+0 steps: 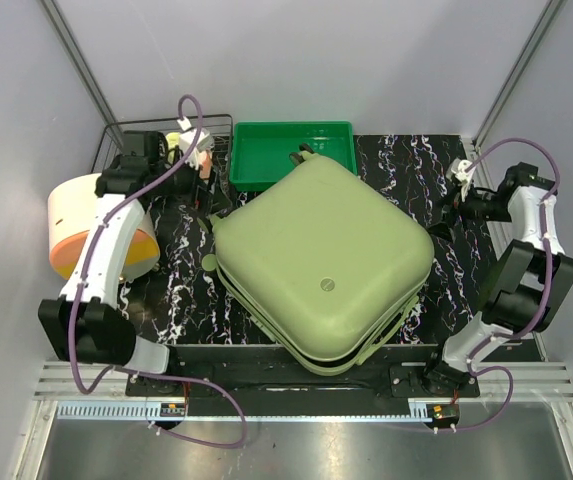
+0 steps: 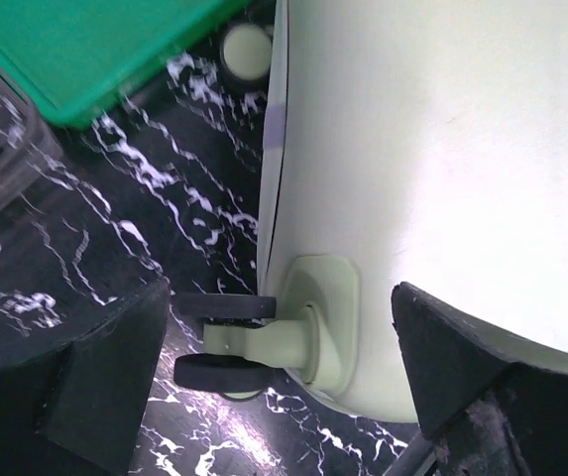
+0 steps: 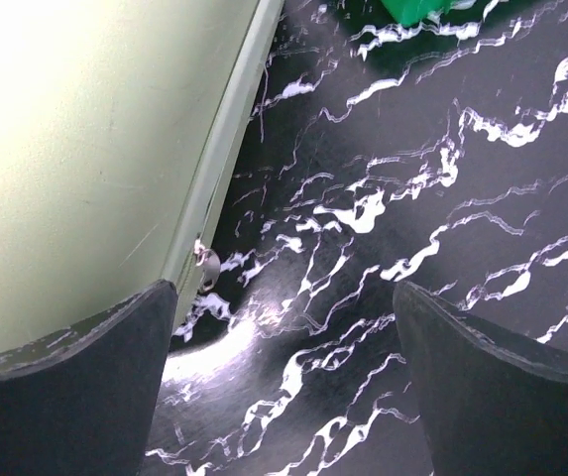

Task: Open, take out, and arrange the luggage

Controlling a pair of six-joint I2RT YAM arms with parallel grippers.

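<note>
Now the left pincer (image 2: pixel 279 309) is released, with one wheel (image 2: pixel 226 342) of the luggage (image 1: pixel 321 260) just ahead between its fingers. The right pincer (image 3: pixel 284 297) is released too, with the zip rim (image 3: pixel 226 129) beside one finger. The shut luggage lies on the table (image 1: pixel 406 170) between both.

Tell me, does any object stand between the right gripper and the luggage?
Nothing visible does. In the right wrist view, only bare table lies between the open right gripper and the side of the luggage, where a small metal zip pull hangs.
</note>
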